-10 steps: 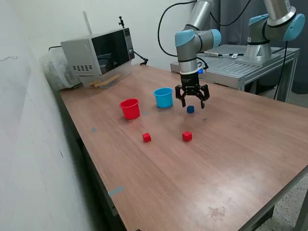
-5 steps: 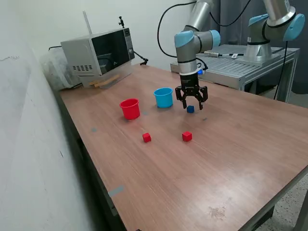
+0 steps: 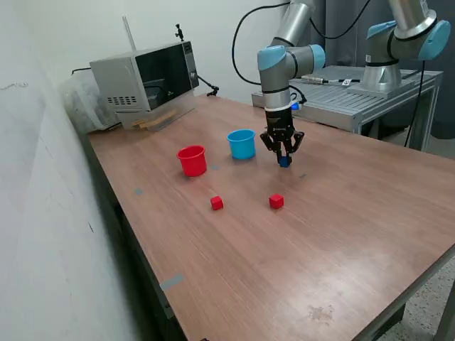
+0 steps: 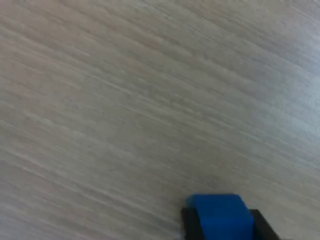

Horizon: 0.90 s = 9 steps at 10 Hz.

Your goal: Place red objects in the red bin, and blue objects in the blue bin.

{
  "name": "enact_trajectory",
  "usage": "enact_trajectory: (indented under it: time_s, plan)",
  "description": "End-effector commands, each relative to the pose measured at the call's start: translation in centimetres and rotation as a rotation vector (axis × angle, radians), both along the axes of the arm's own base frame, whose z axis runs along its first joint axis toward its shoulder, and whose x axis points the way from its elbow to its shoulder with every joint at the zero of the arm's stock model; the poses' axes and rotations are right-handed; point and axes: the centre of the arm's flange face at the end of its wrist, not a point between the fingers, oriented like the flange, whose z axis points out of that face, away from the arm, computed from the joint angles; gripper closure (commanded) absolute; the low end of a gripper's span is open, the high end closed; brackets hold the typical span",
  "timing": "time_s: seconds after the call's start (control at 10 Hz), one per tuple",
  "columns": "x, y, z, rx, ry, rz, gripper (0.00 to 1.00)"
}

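My gripper (image 3: pixel 284 159) is down at the table, just to the exterior view's right of the light blue bin (image 3: pixel 242 143), and is shut on a small dark blue cube (image 3: pixel 284 162). The wrist view shows that blue cube (image 4: pixel 220 216) clamped between two dark fingertips (image 4: pixel 262 226) close above the wood. The red bin (image 3: pixel 192 160) stands to the exterior view's left of the blue bin. Two small red cubes (image 3: pixel 217 203) (image 3: pixel 276 201) lie on the table nearer the camera. I see one blue cube only.
A microwave (image 3: pixel 146 78) sits at the table's far corner on the exterior view's left. A second robot arm (image 3: pixel 402 42) and a metal bench (image 3: pixel 355 96) stand behind the table. The wooden table (image 3: pixel 320 241) stretches toward the camera.
The gripper has come down over the blue cube and its fingers have gone from spread wide to shut on it. Cups and red cubes have not moved.
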Motion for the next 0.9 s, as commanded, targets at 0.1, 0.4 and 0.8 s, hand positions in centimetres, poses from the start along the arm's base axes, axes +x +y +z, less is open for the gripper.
enact_trajectory:
  time_s: [0.1, 0.4, 0.8]
  plan:
    - [-0.1, 0.3, 1.4, 0.025, 0.018, 0.006, 1.00]
    - [-0.3, 0.7, 9.1, 0.068, 0.139, -0.010, 1.00]
    - [-0.4, 5.8, 13.7, 0.152, 0.161, -0.096, 1.00]
